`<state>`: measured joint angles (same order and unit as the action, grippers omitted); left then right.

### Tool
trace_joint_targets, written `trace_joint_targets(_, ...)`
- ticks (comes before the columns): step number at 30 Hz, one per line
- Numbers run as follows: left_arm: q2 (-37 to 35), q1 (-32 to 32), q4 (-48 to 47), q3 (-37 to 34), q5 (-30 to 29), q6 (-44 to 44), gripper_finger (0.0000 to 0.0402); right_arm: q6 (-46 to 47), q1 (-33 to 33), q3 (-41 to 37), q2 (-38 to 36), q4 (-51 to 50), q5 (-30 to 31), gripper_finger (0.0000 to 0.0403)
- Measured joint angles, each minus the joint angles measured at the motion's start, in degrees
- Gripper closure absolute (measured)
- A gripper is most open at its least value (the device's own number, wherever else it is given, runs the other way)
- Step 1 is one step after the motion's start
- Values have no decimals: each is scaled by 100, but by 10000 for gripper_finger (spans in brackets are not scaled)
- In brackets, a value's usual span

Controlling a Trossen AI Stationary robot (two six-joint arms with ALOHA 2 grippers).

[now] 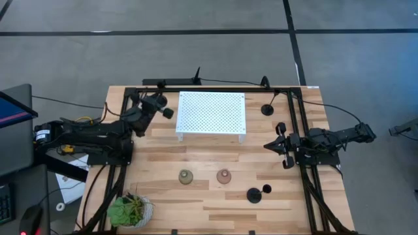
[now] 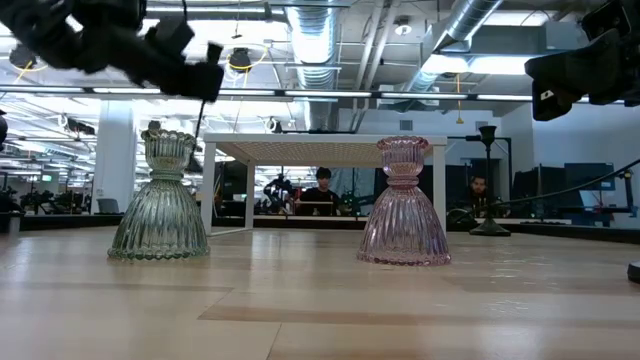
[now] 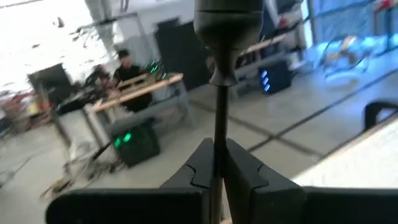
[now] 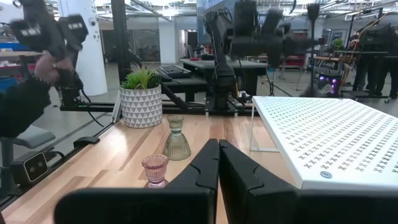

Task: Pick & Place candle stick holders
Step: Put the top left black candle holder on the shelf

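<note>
Pale wooden planks make up the table [image 1: 196, 163], and a white perforated stand [image 1: 211, 112] sits toward its far side, serving as the landmark. Just left of the stand, the left gripper [image 3: 217, 163] hangs in the air with its fingers clamped on the thin stem of a black candle stick holder [image 3: 222, 68], whose dark round end shows beyond the fingertips. To the right of the stand, another black holder [image 1: 268, 108] stands upright. Nearer the front edge than the stand, the olive-green holder [image 1: 186, 176] and the pink holder [image 1: 224, 175] stand side by side, apart from each other, with a third black holder [image 1: 257, 193] standing upright to their right. Well right of the stand, the right gripper [image 4: 217, 163] waits with its fingers pressed together, holding nothing.
</note>
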<state>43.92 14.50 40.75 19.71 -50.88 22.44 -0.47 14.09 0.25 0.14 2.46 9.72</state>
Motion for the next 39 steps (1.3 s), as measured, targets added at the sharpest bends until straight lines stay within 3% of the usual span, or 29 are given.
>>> trace_joint_targets(6,52,0,-276,902,953,102,387,-5,2,0,0,0,0,401)
trace_joint_targets(11,300,67,-1320,1727,1973,-811,387,-7,2,0,0,0,1,401)
trace_joint_targets(15,770,222,-1628,2145,2567,-1231,387,-7,2,2,2,11,59,401)
trace_joint_targets(25,1787,741,-1615,2554,2780,-1715,386,4,2,0,0,15,83,401)
trace_joint_targets(31,1899,1145,-1576,2554,3570,-2313,386,4,2,0,2,13,83,401)
trace_joint_targets(39,1920,1210,-1586,2554,3635,-2405,380,4,2,0,0,13,85,401)
